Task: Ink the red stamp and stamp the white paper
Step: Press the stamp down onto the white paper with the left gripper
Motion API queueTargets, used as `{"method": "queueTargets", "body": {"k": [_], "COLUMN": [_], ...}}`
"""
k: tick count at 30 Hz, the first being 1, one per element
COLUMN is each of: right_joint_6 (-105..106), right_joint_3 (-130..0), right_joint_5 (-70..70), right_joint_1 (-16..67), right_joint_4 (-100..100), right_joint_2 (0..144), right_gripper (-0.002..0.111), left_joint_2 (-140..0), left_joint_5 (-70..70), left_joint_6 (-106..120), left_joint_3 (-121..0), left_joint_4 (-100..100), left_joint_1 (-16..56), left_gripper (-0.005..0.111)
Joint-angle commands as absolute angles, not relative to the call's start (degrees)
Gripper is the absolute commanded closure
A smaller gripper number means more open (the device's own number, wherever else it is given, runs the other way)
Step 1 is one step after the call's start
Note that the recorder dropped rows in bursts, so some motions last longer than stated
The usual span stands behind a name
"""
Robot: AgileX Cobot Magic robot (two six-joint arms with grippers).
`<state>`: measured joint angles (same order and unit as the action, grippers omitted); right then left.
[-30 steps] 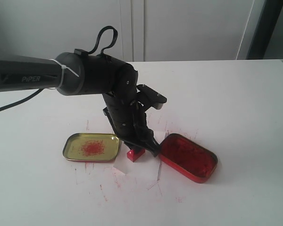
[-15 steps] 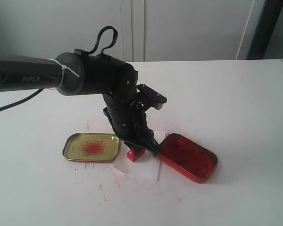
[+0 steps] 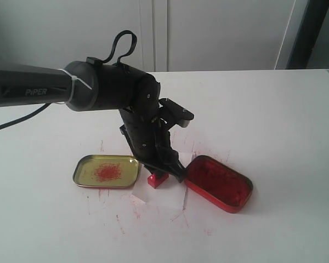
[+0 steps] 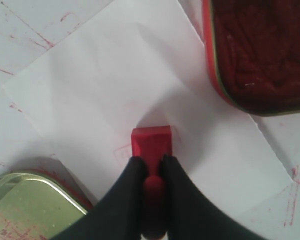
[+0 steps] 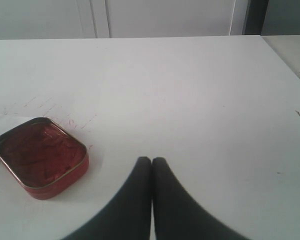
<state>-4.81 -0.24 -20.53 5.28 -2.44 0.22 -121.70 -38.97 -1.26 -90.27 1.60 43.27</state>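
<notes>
The red stamp (image 4: 151,143) stands with its square base flat on the white paper (image 4: 110,90), and my left gripper (image 4: 151,162) is shut on its narrow handle. In the exterior view the red stamp (image 3: 158,179) sits between the two tins, under my left gripper (image 3: 165,169), on the white paper (image 3: 167,201). Faint red outlines show on the sheet beside the stamp base. My right gripper (image 5: 151,161) is shut on nothing, hovering over bare table away from the stamp, and is out of the exterior view.
The red tin of ink paste (image 3: 219,182) lies just right of the stamp. A shallow gold tray (image 3: 106,171) with red smears lies to its left. The white tabletop (image 3: 263,109) carries red scratch marks.
</notes>
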Motion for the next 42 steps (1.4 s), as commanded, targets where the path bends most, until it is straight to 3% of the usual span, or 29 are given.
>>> {"method": "queueTargets", "body": {"k": [1,42], "right_joint_6": [-4.74,-4.74], "right_joint_3": [0.00,0.00], "right_joint_5": [-19.80,-19.80], "right_joint_1": [5.13,5.13], "right_joint_4": [-2.84,-2.84], "right_joint_2": [0.00,0.00], "right_gripper": [0.108,0.108], "left_joint_2": [-128.64,-126.75], "left_joint_5": [-40.52,-38.73], "left_joint_6": [-1.32,-1.68], "left_joint_3": [-87.32,-87.42], "left_joint_4": [2.57,-3.18], "left_joint_1": [43.40,43.40], "left_gripper": [0.107,0.107]}}
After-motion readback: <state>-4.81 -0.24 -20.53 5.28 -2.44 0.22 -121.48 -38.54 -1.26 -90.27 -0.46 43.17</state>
